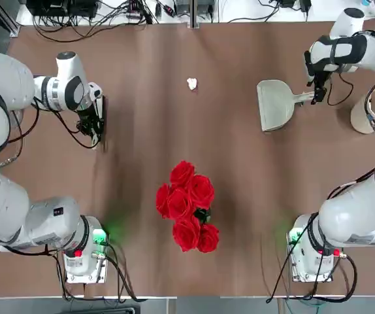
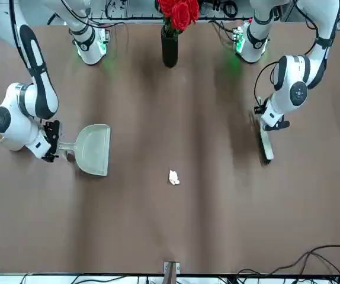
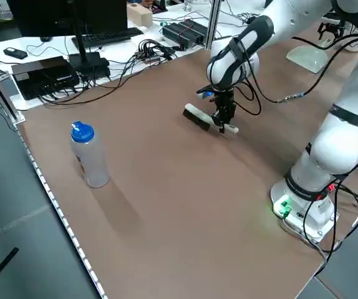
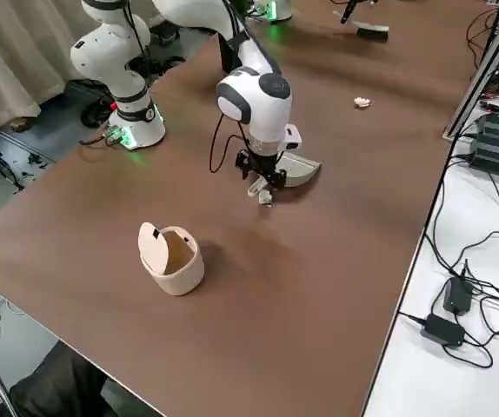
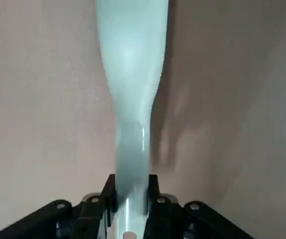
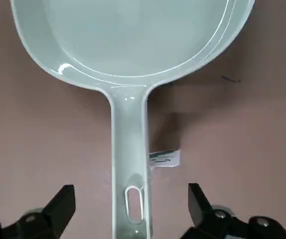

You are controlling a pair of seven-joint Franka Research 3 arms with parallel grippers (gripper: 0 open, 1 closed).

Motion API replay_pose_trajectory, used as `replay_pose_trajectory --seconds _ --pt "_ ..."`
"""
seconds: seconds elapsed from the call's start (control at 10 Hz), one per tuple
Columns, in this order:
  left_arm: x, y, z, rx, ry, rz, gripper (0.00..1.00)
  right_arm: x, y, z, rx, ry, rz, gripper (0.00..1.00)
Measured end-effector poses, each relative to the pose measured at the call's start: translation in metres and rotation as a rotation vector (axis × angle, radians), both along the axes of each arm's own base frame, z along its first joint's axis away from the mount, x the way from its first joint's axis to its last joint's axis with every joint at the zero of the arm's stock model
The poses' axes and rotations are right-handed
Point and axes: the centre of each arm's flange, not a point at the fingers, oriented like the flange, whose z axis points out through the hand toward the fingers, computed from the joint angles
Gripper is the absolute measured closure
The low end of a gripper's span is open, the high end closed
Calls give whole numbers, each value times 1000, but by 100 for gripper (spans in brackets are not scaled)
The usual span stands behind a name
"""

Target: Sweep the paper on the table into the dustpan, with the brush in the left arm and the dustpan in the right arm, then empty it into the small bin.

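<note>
on the brown worktop (image 1: 142, 216), the left end effector (image 5: 129, 199) is clenched on the brush (image 2: 265, 144) handle. the right end effector (image 6: 128, 209) straddles the dustpan (image 1: 276, 104) handle, released. the paper (image 1: 192, 83) lies apart, mid-worktop.

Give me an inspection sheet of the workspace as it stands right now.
Surface: brown table, bare between items.
Job's things: paper lies loose; dustpan flat on the table; brush held in the left gripper; small bin upright.
Clutter: vase of red roses; clear bottle with blue cap.
Grippers: left gripper shut on the brush handle; right gripper open astride the dustpan handle.
Cables: bundles beyond the far edge.
Surroundings: keyboard on a side desk.
</note>
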Motion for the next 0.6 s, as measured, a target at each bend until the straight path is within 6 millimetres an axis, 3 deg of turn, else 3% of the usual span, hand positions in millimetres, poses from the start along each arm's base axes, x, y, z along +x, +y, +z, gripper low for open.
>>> replay_pose_trajectory --seconds 0.2,0.5,0.6 --pt "0 0 0 5 0 -5 73 1 -2 -8 -2 -6 0 7" --pt "5 0 5 5 -15 -5 73 2 -1 -12 -3 -13 10 26" --pt "10 0 11 6 -31 -6 73 2 -1 -12 -2 -15 16 41"
